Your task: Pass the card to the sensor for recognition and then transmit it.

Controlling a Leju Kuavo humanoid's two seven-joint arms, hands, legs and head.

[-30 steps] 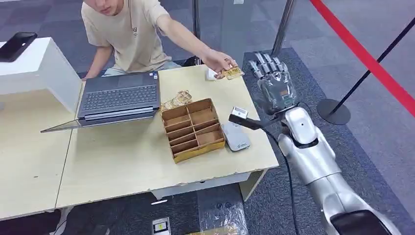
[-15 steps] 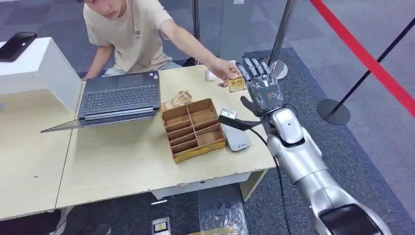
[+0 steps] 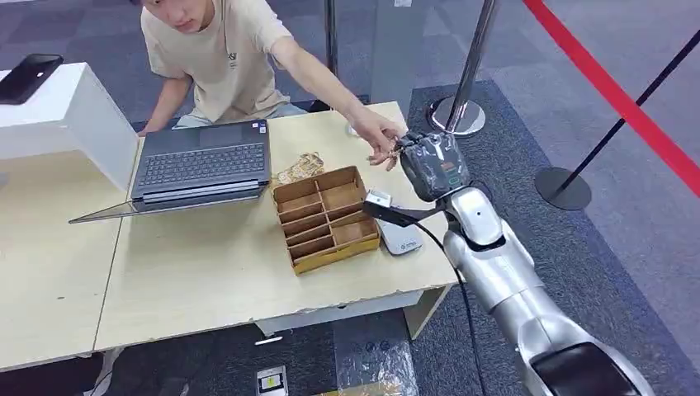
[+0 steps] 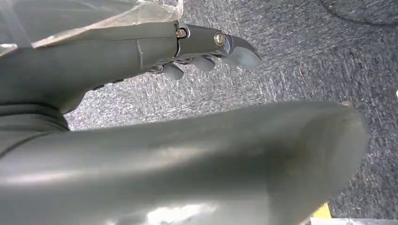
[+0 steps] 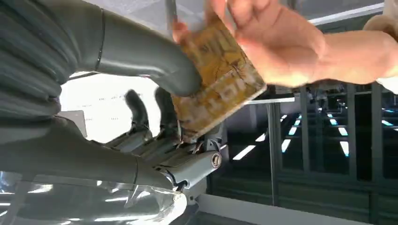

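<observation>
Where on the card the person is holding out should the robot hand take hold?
On the free lower half of the card, away from the person's hand, which holds its upper end. The card is thin and flat, so thumb on one face and fingers on the other suits it; the right robot hand is already there.

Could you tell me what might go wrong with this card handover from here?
The person's hand still holds the card while the right hand closes its thumb on it; if the person lets go early, the card may slip and drop off the table edge. The grip looks shallow, so the card could tilt on the way to the sensor.
</observation>
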